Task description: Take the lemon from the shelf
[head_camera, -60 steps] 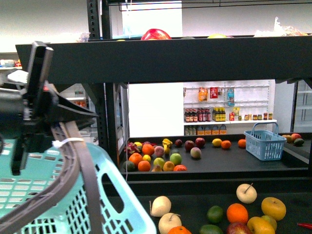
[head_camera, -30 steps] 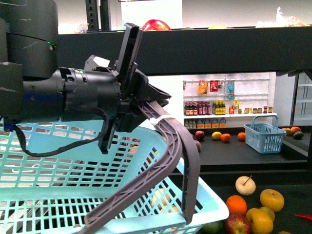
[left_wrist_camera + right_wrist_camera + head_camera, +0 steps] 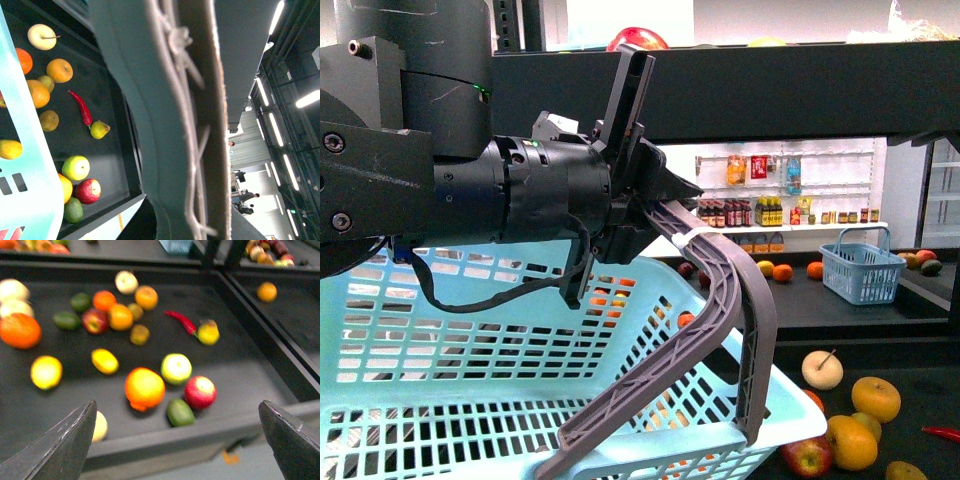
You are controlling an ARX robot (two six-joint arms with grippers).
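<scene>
A: What changes?
B: Left gripper [image 3: 665,205], clenched on basket handle [image 3: 730,290], swings the basket [image 3: 470,370] toward 3 o'clock (it blocks much of the front view). Right gripper [image 3: 177,430], spread wide, hovers over the shelf [image 3: 240,365]; lemon [image 3: 105,361] lies there near an orange [image 3: 145,387], untouched.

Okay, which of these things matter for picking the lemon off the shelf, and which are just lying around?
Job: lemon, the oval yellow one; shelf; right fingers, open; large basket, held by its handle in the left fingers, probably for the lemon.
Lying about: orange; red apple; chilli; small blue basket behind.
</scene>
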